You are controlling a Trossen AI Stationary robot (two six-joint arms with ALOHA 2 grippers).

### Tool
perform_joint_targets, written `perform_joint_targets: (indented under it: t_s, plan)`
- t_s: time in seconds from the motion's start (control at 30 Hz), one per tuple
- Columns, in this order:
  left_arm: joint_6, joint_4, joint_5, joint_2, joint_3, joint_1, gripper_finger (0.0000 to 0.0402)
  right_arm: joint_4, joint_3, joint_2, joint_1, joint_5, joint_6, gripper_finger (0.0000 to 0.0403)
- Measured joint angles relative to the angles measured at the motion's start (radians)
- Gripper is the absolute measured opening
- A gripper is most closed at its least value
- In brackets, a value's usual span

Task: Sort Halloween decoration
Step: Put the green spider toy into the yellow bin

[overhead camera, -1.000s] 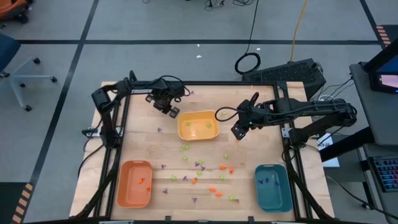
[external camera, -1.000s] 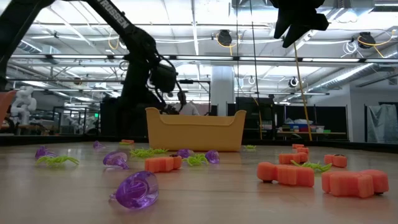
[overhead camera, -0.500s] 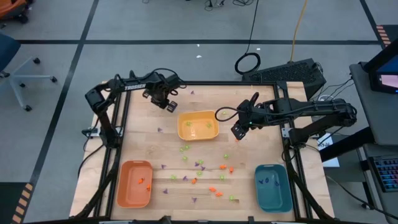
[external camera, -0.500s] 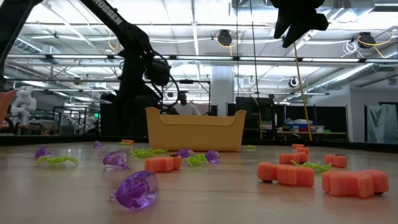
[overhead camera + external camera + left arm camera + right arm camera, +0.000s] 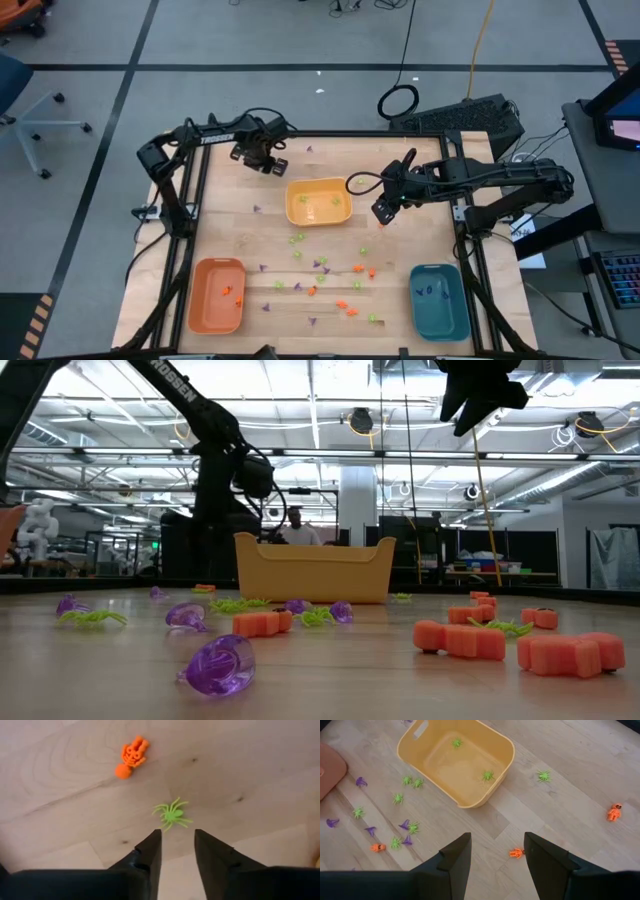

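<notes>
Tiny Halloween decoration pieces in orange, light green and purple (image 5: 320, 275) lie scattered on the wooden table. My left gripper (image 5: 268, 166) stands near the table's far edge, pointing down, open (image 5: 177, 832). A green spider (image 5: 171, 815) lies flat on the wood just past its fingertips, and an orange skeleton (image 5: 131, 756) lies farther off. My right gripper (image 5: 385, 210) hangs open (image 5: 497, 845) above the table, right of the yellow tray (image 5: 318, 202), with nothing between its fingers. Two green spiders (image 5: 487, 775) lie in the yellow tray.
An orange tray (image 5: 217, 295) with orange pieces stands at the near left. A teal tray (image 5: 439, 300) with purple pieces stands at the near right. The black frame rail (image 5: 330, 133) runs along the far edge behind my left gripper. Bare wood lies left of the yellow tray.
My left gripper has moved a little toward the table's far left and risen slightly, away from the yellow tray's far left corner. My right arm has kept still.
</notes>
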Motion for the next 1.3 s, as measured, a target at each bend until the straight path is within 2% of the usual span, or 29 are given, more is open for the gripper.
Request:
perform_joint_targets:
  t_s: [0.2, 0.37, 0.67, 1.3]
  plan:
    - [-0.016, 0.022, 0.001, 0.026, 0.000, -0.006, 0.0179, 0.000, 0.000, 0.000, 0.000, -0.001, 0.000, 0.0169]
    - [-0.059, 0.026, -0.005, 0.041, -0.002, -0.011, 0.0204, -0.001, 0.000, 0.000, 0.000, -0.001, 0.000, 0.0169]
    - [-0.133, 0.051, -0.024, 0.040, -0.071, -0.008, 0.0206, -0.001, 0.000, 0.000, 0.000, -0.001, -0.003, 0.0169]
    - [-0.097, 0.129, 0.020, 0.040, -0.088, -0.015, 0.0203, -0.001, 0.000, 0.000, 0.000, -0.001, -0.022, 0.0169]
